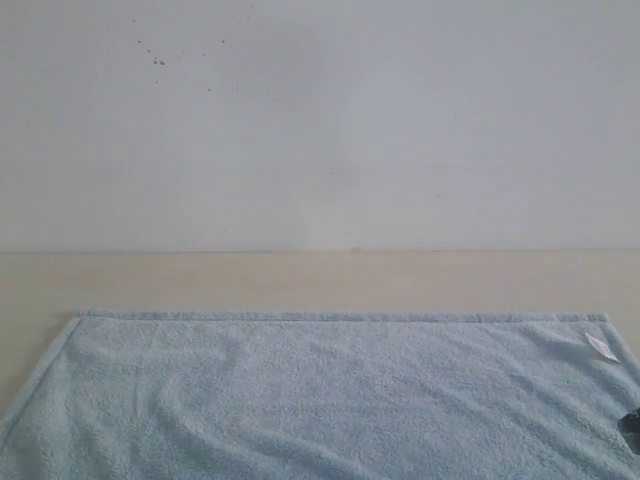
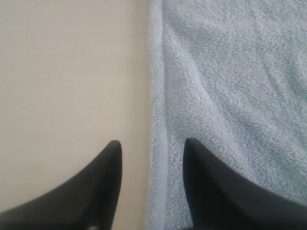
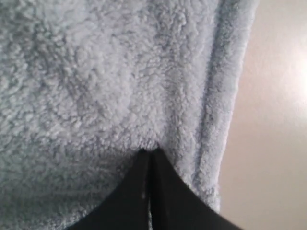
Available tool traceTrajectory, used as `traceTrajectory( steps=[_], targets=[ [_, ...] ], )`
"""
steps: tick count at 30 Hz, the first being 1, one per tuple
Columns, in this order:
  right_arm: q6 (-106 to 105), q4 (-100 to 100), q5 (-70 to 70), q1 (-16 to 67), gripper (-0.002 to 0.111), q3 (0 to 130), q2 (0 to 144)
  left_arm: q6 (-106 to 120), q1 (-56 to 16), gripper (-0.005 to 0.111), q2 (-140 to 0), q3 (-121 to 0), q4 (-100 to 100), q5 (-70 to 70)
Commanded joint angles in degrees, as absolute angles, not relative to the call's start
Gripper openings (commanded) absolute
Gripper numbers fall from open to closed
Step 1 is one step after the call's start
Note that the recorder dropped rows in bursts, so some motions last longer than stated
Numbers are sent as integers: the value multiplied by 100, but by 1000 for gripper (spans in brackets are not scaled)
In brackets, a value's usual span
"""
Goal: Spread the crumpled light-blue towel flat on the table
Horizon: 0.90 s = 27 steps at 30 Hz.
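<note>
Two wrist views reveal the grips: left gripper gaping astride the towel hem, right gripper clamped on it.

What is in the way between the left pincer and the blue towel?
Nothing visible. The open left pincer straddles the hemmed edge of the towel: one finger on the towel side, the other over the table.

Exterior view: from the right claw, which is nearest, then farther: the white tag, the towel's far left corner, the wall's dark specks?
1. White tag, just beyond the right claw.
2. Far left corner of the towel.
3. Dark specks, high on the wall.
</note>
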<state>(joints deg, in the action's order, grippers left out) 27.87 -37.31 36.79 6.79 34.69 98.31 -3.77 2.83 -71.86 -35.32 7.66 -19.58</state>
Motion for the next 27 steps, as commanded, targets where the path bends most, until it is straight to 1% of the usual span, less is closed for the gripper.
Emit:
traceTrajectory(
  steps=[1,3,7,9,13,16,20,22,25,26,27],
  targets=[
    [2967,-3729,3603,626,0,3314,9459,-422,279,39,-7168,-3399,749,-2053],
    [2667,-3447,3175,626,0,3314,9145,-422,279,39,-7168,-3385,687,-2042],
    [1217,-2226,2252,626,0,3351,8362,-422,279,39,-7168,-3385,687,-2125],
    [755,-1665,2191,626,0,3436,8098,-376,230,39,-7168,-3375,608,-2139],
    [0,-691,2216,626,0,3647,7841,-118,-122,39,-7259,-3289,586,-2141],
    [-773,0,2322,637,0,3759,7836,0,-386,39,-7527,-3274,586,-2205],
    [-1043,397,2378,637,0,3781,7836,0,-642,39,-8057,-3274,586,-2252],
    [-1057,397,2378,637,0,3781,7836,0,-717,34,-8286,-3293,575,-2280],
    [-1058,397,2367,637,0,3781,7836,0,-722,13,-8491,-3293,575,-2304],
    [-1058,397,2367,637,0,3781,7836,0,-722,4,-8521,-3298,536,-2316],
    [-1058,397,2367,637,0,3781,7836,0,-722,4,-8533,-3298,536,-2316]
  ],
)
